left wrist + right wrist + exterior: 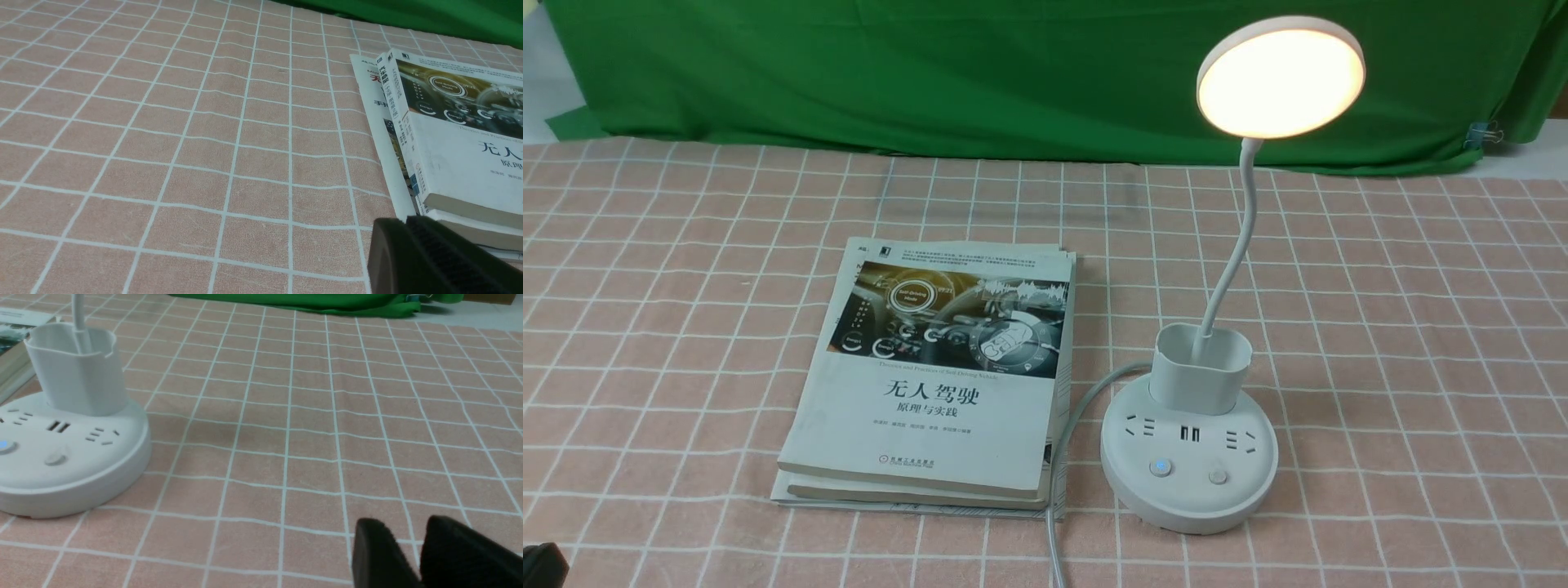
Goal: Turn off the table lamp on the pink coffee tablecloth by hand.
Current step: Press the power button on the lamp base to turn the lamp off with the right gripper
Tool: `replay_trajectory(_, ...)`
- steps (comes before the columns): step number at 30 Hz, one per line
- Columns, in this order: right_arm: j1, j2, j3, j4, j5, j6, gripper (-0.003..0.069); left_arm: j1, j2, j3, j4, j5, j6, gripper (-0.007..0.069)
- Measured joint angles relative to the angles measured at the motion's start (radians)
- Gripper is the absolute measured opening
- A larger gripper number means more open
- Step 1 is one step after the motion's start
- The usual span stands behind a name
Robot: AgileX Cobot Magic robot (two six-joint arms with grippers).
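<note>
Table lamp (1202, 371): stands on the pink coffee tablecloth (1421, 327); its round head (1281, 77) glows warm, so the task is not yet done.
Lamp base (1188, 457): carries sockets and two buttons at its front. The blue button (1161, 467) is lit, the plain button (1218, 476) is not. I cannot tell which one controls the light.
Right gripper (408, 533): my fingers are a little apart and hold nothing, high over the cloth, well apart from the base, on its side away from the books.
Left gripper (408, 249): near a corner of the books, beyond them from the base; shut, holding nothing.
Risk: pressing the wrong button, since I judge the blue one may switch only the sockets. A fingertip could slip into a socket slot, or a sideways push could slide the base on the cloth.
Books (931, 384): stacked just beside the base, on its left.
Cord (1062, 457): runs between books and base, toward me.
In the way: nothing lies between my right gripper and the base; only the holder cup (1201, 359) rises behind the buttons.
</note>
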Motion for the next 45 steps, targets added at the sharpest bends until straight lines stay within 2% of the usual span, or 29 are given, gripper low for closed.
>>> replay_trajectory(11,0.000,0.000,0.000,0.016,-0.017,0.019,0.0239,0.000,0.000,0.000,0.000,0.000,0.000,0.0006)
replay_trajectory(12,0.000,0.000,0.000,0.063,-0.042,0.086,0.0239,0.000,0.000,0.000,0.000,0.000,0.000,0.0006)
replay_trajectory(15,0.000,0.000,0.000,0.099,-0.133,0.282,0.0239,0.000,0.000,0.000,0.000,0.000,0.000,0.0006)
replay_trajectory(16,0.000,0.000,0.000,0.101,-0.140,0.282,0.0239,0.000,0.000,0.000,0.000,0.000,0.000,0.0006)
replay_trajectory(17,0.000,0.000,0.000,0.108,-0.194,0.432,0.0239,0.000,0.000,0.000,0.000,0.000,0.000,0.0006)
replay_trajectory(19,0.000,0.000,0.000,0.111,-0.228,0.526,0.0239,0.000,0.000,0.000,0.000,0.000,0.000,0.0006)
replay_trajectory(26,0.000,0.000,0.000,0.112,-0.328,0.611,0.0226,0.000,0.000,0.000,0.000,0.000,0.000,0.0006)
replay_trajectory(28,0.000,0.004,-0.013,0.112,-0.282,0.601,0.0195,0.000,0.000,0.000,0.000,0.000,0.000,0.0006)
replay_trajectory(31,0.014,0.105,-0.163,0.111,-0.065,0.450,0.0072,0.000,0.000,0.000,0.000,0.000,0.000,0.0006)
replay_trajectory(32,0.021,0.134,-0.186,0.111,-0.027,0.412,0.0059,0.000,0.000,0.000,0.000,0.000,0.000,0.0006)
replay_trajectory(33,0.035,0.203,-0.277,0.111,0.058,0.322,0.0048,0.000,0.000,0.000,0.000,0.000,0.000,0.0006)
replay_trajectory(35,0.059,0.343,-0.403,0.111,0.195,0.225,0.0047,0.000,0.000,0.000,0.000,0.000,0.000,0.0006)
replay_trajectory(36,0.061,0.357,-0.429,0.111,0.228,0.216,0.0047,0.000,0.000,0.000,0.000,0.000,0.000,0.0006)
replay_trajectory(37,0.073,0.499,-0.520,0.111,0.358,0.159,0.0047,0.000,0.000,0.000,0.000,0.000,0.000,0.0006)
replay_trajectory(39,0.075,0.658,-0.639,0.110,0.499,0.099,0.0048,0.000,0.000,0.000,0.000,0.000,0.000,0.0006)
replay_trajectory(42,0.082,0.839,-0.739,0.108,0.590,0.055,0.0051,0.000,0.000,0.000,0.000,0.000,0.000,0.0006)
replay_trajectory(45,0.126,1.012,-0.817,0.114,0.605,0.042,0.0053,0.000,0.000,0.000,0.000,0.000,0.000,0.0006)
